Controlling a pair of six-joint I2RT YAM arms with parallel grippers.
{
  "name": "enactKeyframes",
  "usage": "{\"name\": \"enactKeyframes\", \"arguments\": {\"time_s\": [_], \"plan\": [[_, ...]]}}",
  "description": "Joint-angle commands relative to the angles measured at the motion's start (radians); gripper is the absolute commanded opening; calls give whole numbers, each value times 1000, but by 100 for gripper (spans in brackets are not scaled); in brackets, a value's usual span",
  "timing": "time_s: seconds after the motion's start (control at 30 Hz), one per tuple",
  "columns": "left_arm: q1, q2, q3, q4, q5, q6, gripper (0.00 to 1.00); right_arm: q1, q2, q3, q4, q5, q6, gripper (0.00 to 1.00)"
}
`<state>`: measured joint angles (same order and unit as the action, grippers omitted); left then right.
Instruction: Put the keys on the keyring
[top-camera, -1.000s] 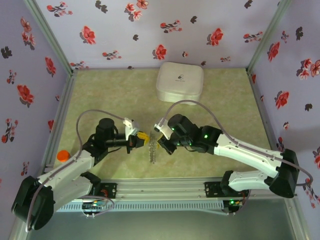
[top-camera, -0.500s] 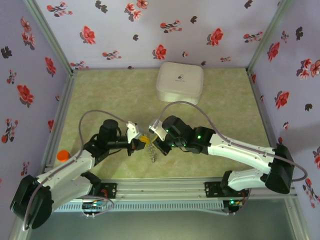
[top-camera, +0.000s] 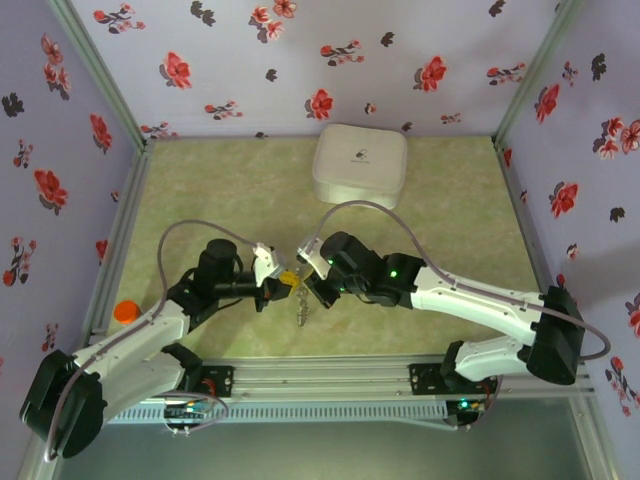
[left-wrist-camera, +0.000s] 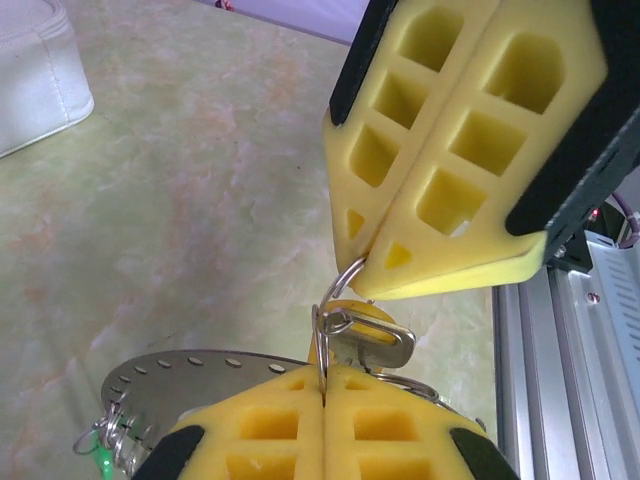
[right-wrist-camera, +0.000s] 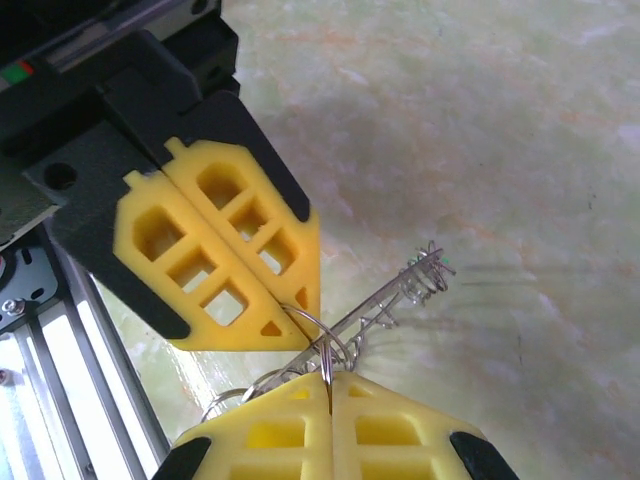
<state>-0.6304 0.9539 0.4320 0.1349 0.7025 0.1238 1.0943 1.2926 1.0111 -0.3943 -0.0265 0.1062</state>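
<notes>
Both grippers meet over the near middle of the mat. My left gripper (top-camera: 275, 283) (left-wrist-camera: 323, 388) is shut on a thin wire ring of the keyring (left-wrist-camera: 338, 285). My right gripper (top-camera: 308, 286) (right-wrist-camera: 328, 385) is shut on that ring from the other side, pad tips nearly touching. A key with a yellow-orange head (left-wrist-camera: 366, 322) hangs on the ring between them. The keyring's grey holed strip (left-wrist-camera: 200, 372) (right-wrist-camera: 400, 290) (top-camera: 300, 310) dangles below, carrying small rings. A speck of green (left-wrist-camera: 101, 462) shows at its far end; the green key itself is too small to make out.
A white rounded box (top-camera: 360, 165) sits at the back of the mat, well away from the grippers. An orange knob (top-camera: 124, 311) sticks out at the left rail. The aluminium frame rail (top-camera: 320, 378) runs along the near edge, close behind the grippers.
The right gripper has slid left, so the tips stand closer together. The dangling strip now hangs shorter beneath them. Both grips are unchanged.
</notes>
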Motion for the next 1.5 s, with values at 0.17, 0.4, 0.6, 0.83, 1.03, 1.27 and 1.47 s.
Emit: {"name": "enactKeyframes", "arguments": {"time_s": [0.17, 0.4, 0.6, 0.83, 1.03, 1.27, 1.47], "plan": [[-18, -46, -9, 87, 43, 13, 0, -21, -4, 16, -4, 55, 135, 0], [-41, -71, -45, 158, 43, 37, 0, -26, -29, -26, 53, 15, 230, 0], [-49, -91, -77, 231, 34, 44, 0, -31, -57, -55, 64, 2, 273, 0], [-50, -106, -93, 273, 16, 54, 0, -34, -82, -74, 72, -4, 299, 0], [-55, -121, -107, 298, -17, 78, 0, -33, -75, -82, 94, -66, 304, 0], [-65, -142, -120, 327, -37, 94, 0, -35, -69, -82, 70, -92, 293, 0], [-69, -142, -120, 334, -22, 85, 0, -35, -73, -69, 37, -41, 293, 21]]}}
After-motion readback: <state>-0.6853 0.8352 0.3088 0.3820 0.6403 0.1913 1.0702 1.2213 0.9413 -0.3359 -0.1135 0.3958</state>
